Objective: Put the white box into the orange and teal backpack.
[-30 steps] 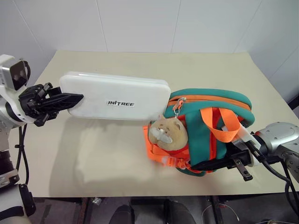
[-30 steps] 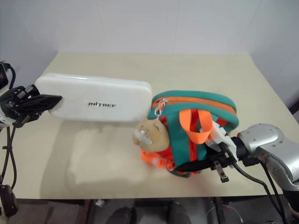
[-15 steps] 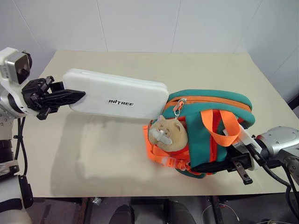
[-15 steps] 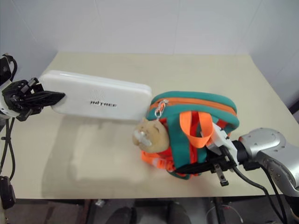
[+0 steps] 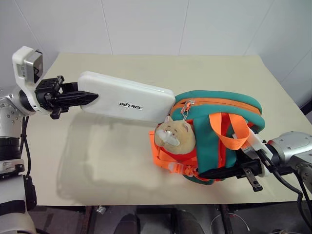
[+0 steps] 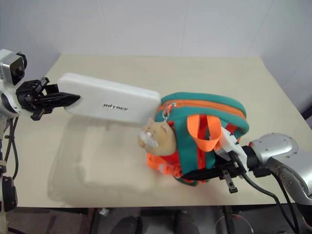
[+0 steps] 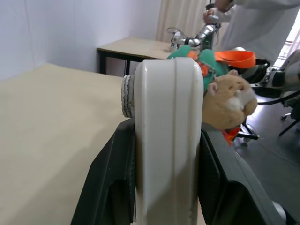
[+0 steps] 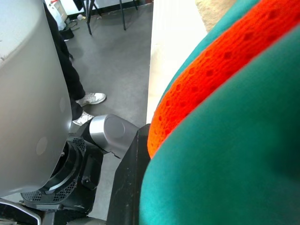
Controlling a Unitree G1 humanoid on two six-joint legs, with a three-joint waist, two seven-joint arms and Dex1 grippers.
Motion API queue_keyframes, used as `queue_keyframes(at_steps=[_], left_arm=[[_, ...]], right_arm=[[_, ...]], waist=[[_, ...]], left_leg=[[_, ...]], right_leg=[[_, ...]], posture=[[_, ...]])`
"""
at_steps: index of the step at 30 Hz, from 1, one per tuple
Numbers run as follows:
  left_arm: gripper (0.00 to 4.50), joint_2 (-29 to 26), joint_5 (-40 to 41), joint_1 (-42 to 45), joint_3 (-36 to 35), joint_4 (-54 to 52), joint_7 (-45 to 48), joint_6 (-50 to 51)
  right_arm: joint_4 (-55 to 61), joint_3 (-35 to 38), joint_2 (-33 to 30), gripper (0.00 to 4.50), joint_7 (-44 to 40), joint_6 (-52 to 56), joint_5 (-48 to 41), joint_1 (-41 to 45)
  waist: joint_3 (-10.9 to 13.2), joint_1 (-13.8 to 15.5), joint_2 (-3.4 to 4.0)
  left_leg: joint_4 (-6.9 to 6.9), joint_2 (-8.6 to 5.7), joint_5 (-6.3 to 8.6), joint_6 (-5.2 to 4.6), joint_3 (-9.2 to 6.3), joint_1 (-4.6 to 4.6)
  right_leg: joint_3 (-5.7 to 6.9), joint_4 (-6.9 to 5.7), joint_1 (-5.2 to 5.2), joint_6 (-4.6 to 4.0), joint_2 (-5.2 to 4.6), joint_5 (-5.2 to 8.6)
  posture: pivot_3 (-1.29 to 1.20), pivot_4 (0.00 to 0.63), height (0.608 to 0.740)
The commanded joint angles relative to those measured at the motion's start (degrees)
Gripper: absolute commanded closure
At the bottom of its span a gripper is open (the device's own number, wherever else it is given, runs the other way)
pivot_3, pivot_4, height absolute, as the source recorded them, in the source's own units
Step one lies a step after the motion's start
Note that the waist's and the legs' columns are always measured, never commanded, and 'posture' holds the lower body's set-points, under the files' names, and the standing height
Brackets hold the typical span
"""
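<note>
Stretching lengthwise toward the orange and teal backpack (image 5: pixel 219 134), the white box (image 5: pixel 127 97) is clamped by the left gripper (image 5: pixel 82 97); the right gripper (image 5: pixel 234 171) is closed on the backpack.

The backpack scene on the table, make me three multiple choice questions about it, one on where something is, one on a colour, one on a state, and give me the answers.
1. Where is the plush bear head?
A. on the side of the orange and teal backpack that faces the white box
B. on the far edge of the table
C. in the left gripper

2. What colour is the looped strap on top of the backpack?
A. white
B. orange
C. black

3. What state is the white box in?
A. lying flat on the table
B. fully inside the backpack
C. held above the table by the left gripper

Answers: 1 A, the bear sits on the backpack's box-facing end. 2 B, the loop is bright orange. 3 C, the black fingers clamp one end and the box's shadow falls on the table below.
</note>
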State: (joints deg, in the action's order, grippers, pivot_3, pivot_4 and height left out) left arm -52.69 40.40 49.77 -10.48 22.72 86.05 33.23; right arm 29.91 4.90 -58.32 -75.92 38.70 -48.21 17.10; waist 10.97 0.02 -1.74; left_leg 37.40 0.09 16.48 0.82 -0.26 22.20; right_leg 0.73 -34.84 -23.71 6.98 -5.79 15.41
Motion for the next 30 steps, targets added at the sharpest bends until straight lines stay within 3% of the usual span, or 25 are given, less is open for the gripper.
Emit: queue_keyframes(at_steps=[1, 15, 30], left_arm=[[3.17, -0.08, 0.78, 2.66, 1.09, -1.52, 6.25, -0.19], [3.17, 1.35, 8.50, 5.66, 10.52, -8.42, 6.45, -0.91], [3.17, -2.55, 8.94, 12.60, 7.48, -7.48, 6.45, -0.86]], right_arm=[[0.34, 0.33, 0.26, 3.91, -0.11, -0.82, -0.11, 0.75], [0.01, -0.59, 1.72, 3.91, 0.62, -0.94, 1.13, 1.53], [0.24, -0.70, 2.80, 3.91, 1.61, -1.20, 2.16, 0.88]], waist=[[0.00, 0.00, 0.00], [0.00, 0.26, 0.00], [0.01, 0.02, -0.01]], left_leg=[[0.00, 0.00, 0.00, 0.00, 0.00, 0.01], [0.03, 0.00, 0.00, -0.01, -0.05, 0.07], [0.04, 0.03, 0.01, -0.02, -0.04, 0.07]], right_leg=[[0.00, 0.01, 0.00, 0.00, 0.00, 0.00], [0.00, 0.03, 0.01, 0.02, 0.01, -0.01], [-0.02, 0.02, 0.00, 0.02, 0.12, -0.01]], posture=[[0.00, 0.150, 0.740], [0.00, 0.150, 0.740], [0.00, 0.150, 0.740]])
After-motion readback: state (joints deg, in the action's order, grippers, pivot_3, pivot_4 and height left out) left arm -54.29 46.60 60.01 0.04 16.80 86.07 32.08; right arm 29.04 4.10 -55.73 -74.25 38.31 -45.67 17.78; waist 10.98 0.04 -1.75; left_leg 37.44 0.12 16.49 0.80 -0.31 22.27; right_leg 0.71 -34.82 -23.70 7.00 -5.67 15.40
